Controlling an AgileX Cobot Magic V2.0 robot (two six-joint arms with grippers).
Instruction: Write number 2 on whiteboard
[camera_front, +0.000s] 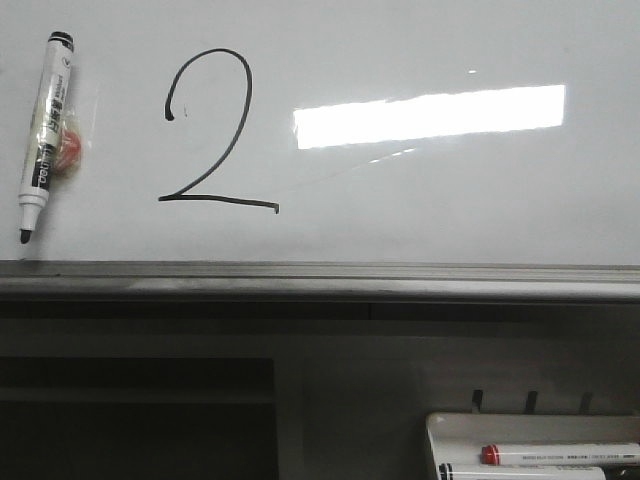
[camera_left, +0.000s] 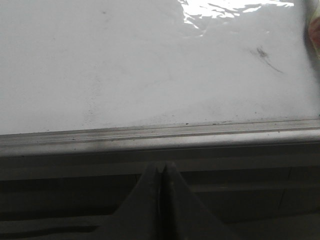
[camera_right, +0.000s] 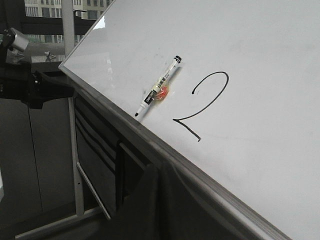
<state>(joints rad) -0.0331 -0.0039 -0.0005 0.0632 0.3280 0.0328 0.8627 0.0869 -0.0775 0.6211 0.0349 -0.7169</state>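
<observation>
A thin black number 2 (camera_front: 213, 135) is drawn on the glossy whiteboard (camera_front: 450, 220); it also shows in the right wrist view (camera_right: 204, 102). A white marker with black cap (camera_front: 45, 135) lies on the board left of the digit, tip toward the grey rail (camera_front: 320, 280); it also shows in the right wrist view (camera_right: 158, 86). My left gripper (camera_left: 162, 167) is shut and empty, below the rail. My right gripper (camera_right: 161, 170) is shut and empty, below the board's edge (camera_right: 150, 140). Neither gripper shows in the front view.
A small white tray (camera_front: 530, 445) with a red-capped marker (camera_front: 560, 454) and another marker stands below the board at the lower right. Dark shelving (camera_front: 140, 400) lies under the rail. A bright light reflection (camera_front: 430, 115) is on the board.
</observation>
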